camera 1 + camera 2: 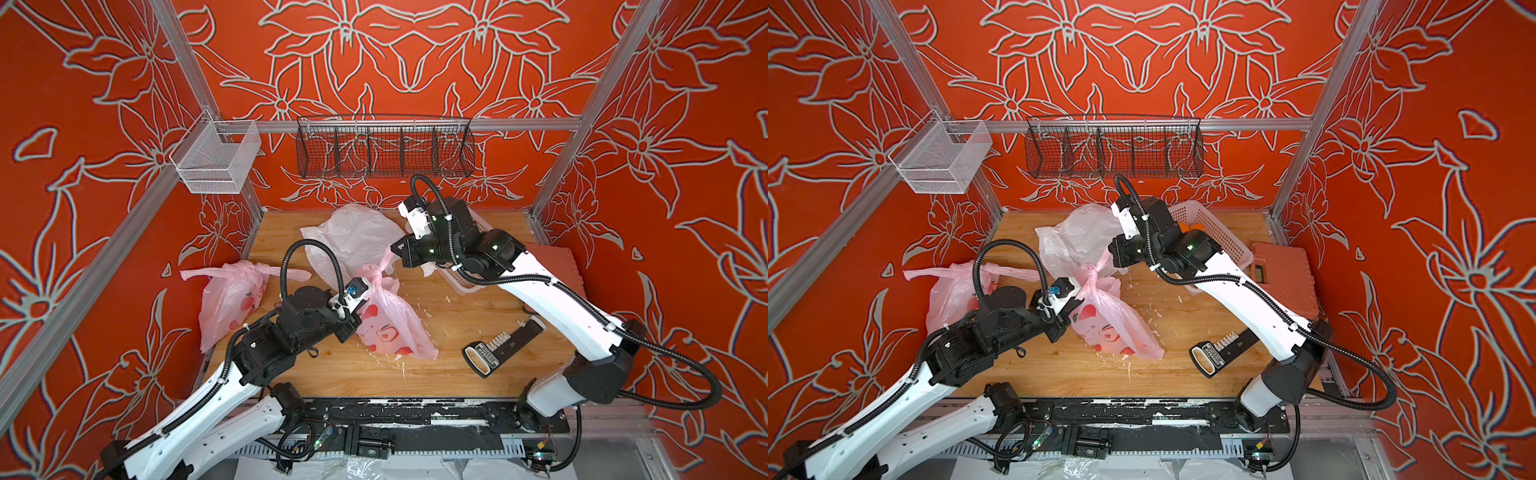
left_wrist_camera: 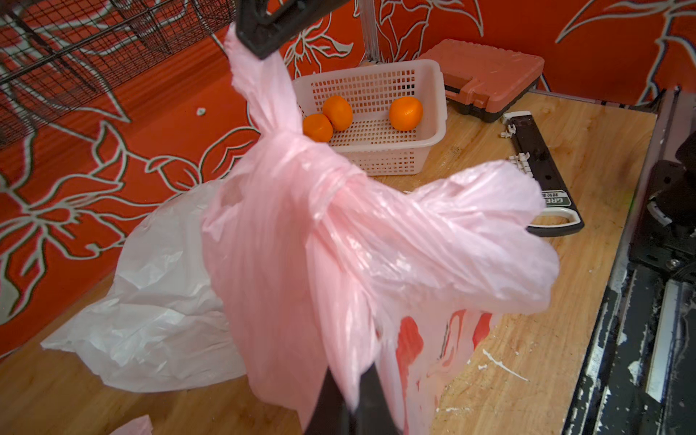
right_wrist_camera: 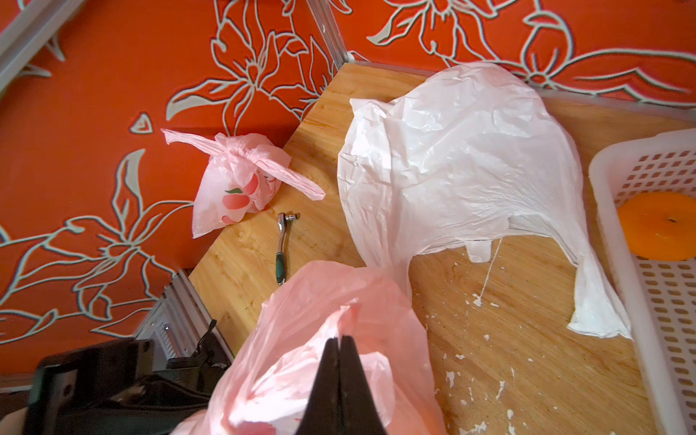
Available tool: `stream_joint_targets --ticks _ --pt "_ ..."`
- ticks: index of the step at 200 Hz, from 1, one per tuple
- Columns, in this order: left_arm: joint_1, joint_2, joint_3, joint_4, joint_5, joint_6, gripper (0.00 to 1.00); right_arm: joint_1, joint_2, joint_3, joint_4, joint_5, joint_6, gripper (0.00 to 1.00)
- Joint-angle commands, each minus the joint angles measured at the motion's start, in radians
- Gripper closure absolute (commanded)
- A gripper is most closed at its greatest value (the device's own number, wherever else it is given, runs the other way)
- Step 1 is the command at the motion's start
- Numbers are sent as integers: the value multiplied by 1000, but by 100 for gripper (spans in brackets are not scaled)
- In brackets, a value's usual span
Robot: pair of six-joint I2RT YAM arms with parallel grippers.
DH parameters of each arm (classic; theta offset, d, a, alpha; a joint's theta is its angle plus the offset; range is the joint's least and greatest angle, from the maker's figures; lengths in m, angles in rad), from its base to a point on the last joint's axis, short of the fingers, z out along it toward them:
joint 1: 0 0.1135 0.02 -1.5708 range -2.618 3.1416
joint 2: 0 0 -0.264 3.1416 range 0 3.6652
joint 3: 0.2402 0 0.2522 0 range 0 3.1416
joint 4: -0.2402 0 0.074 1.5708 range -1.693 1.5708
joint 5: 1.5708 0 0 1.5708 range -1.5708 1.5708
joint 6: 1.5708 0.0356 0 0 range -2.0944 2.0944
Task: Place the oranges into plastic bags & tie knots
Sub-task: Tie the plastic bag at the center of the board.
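A pink peach-print plastic bag [image 1: 388,328] stands mid-table with a knot [image 1: 369,274] twisted at its top. My left gripper [image 2: 349,395] is shut on one pink strap end, close against the bag's left side. Shut on the other strap end, my right gripper [image 3: 341,342] [image 1: 393,252] is just behind the knot. Another pink bag [image 1: 232,299] lies tied at the left, its knot [image 3: 241,154] showing two strap ends. A white bag [image 1: 357,237] lies flat at the back. Three oranges [image 2: 338,112] rest in the perforated basket [image 2: 376,160].
An orange tool case [image 1: 1283,274] sits to the right of the basket at the right wall. A black tool holder [image 1: 503,345] lies front right. A small ratchet [image 3: 281,244] lies near the left tied bag. A black wire rack [image 1: 384,151] and a white mesh bin [image 1: 212,162] hang on the rails.
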Motion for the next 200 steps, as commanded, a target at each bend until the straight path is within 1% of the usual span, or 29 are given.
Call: stream_joint_targets --ticks 1,25,48,81,112,136,176,200 --pt "-5 -29 15 -101 -49 -115 100 -13 -40 -16 53 129 -16 100" --pt "-5 -40 8 -112 -170 -201 100 -12 -50 -34 51 180 -21 100" --pt "-5 -44 -6 -116 -280 -267 100 -13 -63 -47 29 269 -28 100" --pt "-5 -32 -17 -124 -359 -317 100 -17 -73 -55 -23 422 -41 100" --pt "-5 -35 -15 -125 -375 -312 100 -31 -92 -76 -43 534 -53 100" --pt "-4 -50 -16 -117 -369 -293 100 -59 -102 -82 -68 577 -62 100" --pt "-2 -47 -25 -119 -359 -296 100 -132 -128 -107 -79 601 -73 100" --pt "5 -29 -36 -105 -317 -307 100 -185 -135 -123 -77 578 -74 100"
